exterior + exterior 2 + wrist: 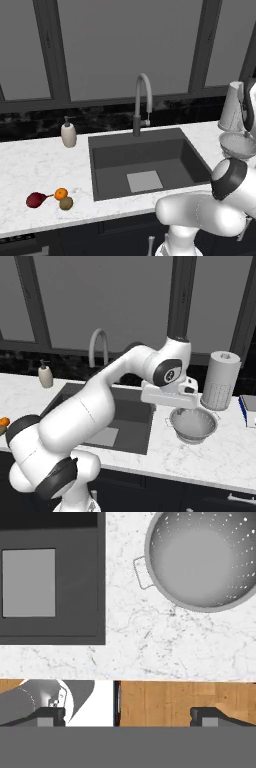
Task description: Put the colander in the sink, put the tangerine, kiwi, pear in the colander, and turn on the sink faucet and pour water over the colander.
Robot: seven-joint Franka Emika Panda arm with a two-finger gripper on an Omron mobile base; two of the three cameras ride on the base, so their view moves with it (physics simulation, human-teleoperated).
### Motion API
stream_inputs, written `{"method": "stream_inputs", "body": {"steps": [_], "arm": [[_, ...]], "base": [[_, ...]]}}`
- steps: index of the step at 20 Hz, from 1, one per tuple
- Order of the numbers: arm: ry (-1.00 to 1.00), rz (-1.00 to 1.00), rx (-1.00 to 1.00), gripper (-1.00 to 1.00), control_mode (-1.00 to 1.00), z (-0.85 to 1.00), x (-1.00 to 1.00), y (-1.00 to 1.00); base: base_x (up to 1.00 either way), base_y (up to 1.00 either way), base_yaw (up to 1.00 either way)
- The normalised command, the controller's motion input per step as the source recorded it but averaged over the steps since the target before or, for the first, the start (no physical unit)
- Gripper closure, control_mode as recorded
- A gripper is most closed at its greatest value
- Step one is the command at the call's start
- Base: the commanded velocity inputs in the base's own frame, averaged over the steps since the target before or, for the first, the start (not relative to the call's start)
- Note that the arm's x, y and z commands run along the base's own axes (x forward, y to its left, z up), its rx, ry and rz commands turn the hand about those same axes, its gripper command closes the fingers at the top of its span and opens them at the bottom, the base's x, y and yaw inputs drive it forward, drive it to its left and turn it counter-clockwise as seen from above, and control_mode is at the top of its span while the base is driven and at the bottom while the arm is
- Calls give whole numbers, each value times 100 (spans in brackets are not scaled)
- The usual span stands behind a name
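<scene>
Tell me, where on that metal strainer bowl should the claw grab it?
Probably the thin rim of the colander, from above, one finger inside and one outside. It sits upright and empty on the counter, mouth open upward, too wide to span whole. The open gripper hangs beside it.

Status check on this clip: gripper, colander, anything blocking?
Gripper open, empty, above counter edge. Colander on counter right of sink, untouched. Tangerine, kiwi, pear left of sink. Nothing blocking.
</scene>
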Motion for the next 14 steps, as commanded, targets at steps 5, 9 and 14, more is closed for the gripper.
{"method": "stream_inputs", "body": {"steps": [5,9,14], "arm": [[0,5,0,-100,-100,-36,48,-1],[-1,5,-2,-100,-100,-52,68,0],[0,3,0,-100,-100,-36,39,0]], "base": [[0,0,0],[0,0,0],[0,0,0]]}}
